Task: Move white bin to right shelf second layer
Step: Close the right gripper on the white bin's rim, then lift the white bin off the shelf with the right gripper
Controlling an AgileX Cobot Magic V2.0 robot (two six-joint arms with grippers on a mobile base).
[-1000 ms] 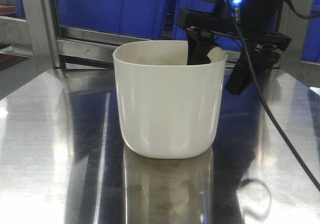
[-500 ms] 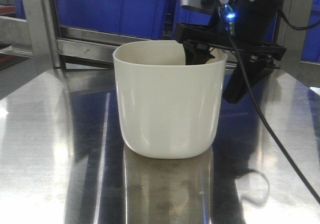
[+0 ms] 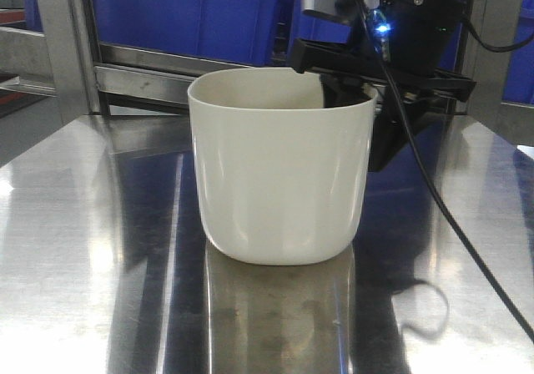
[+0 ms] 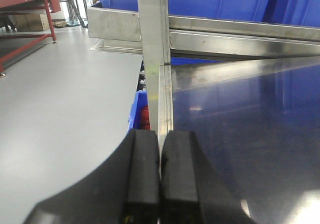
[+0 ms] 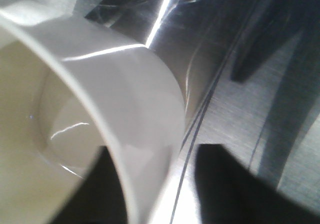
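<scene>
White bin (image 3: 279, 174): upright on the steel table (image 3: 83, 224), not yet lifted toward the shelf.
Right gripper (image 5: 160, 189): we see its jaws closing on the bin's right-hand wall, one finger inside and one outside (a rim pinch suits a handleless tub).
Left gripper (image 4: 160, 174): pads pressed together on nothing, held aside near the table's edge.

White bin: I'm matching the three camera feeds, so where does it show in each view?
Exterior front-facing view: the white bin stands upright mid-frame on the steel table.
Left wrist view: not in it; only the steel table and the shelf frame show.
Right wrist view: its wall and rim fill the left side, close up.
Shared landmark: the steel table, seen in all three.
</scene>
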